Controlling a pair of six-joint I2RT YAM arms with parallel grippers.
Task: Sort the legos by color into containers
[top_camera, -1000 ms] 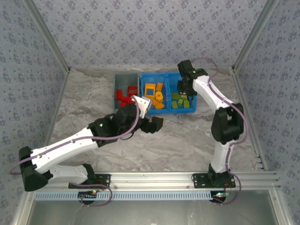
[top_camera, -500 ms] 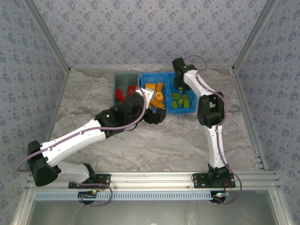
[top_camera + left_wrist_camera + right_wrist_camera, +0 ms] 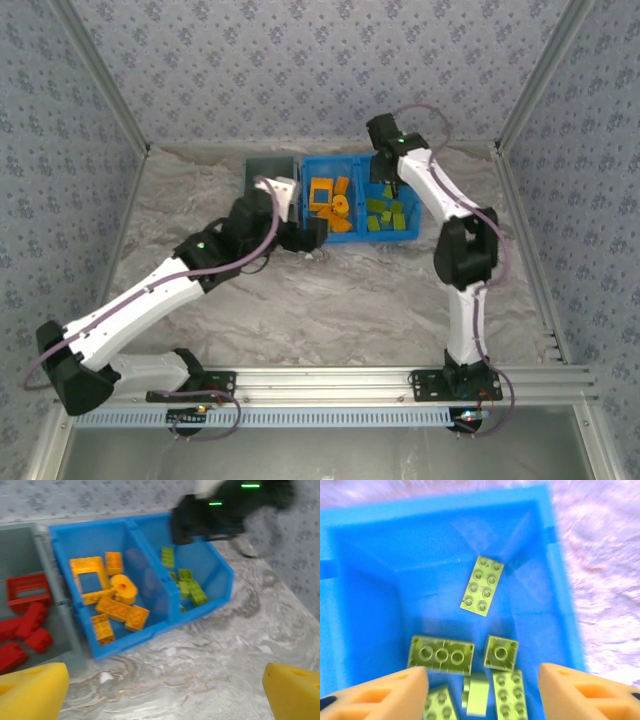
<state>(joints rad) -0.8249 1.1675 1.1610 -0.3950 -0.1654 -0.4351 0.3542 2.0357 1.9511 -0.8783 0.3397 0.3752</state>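
The blue bin (image 3: 405,236) holds orange legos (image 3: 330,205) in its left compartment and lime green legos (image 3: 385,215) in its right one. The gray bin (image 3: 262,168) beside it is partly hidden by my left arm; the left wrist view shows red legos (image 3: 25,625) inside it. My left gripper (image 3: 310,235) hovers open over bare table in front of the bins, its yellow fingertips (image 3: 30,690) far apart. My right gripper (image 3: 482,695) hangs open above the green legos (image 3: 482,585), with nothing between its fingers.
The marble-patterned table (image 3: 330,300) stretches in front of the bins. Patterned walls and metal frame posts (image 3: 100,90) close in the back and sides. The right arm's dark wrist (image 3: 225,510) looms over the blue bin's far side.
My left arm has swung left and back toward the front of the bins. My right gripper has shifted toward the far side of the green compartment.
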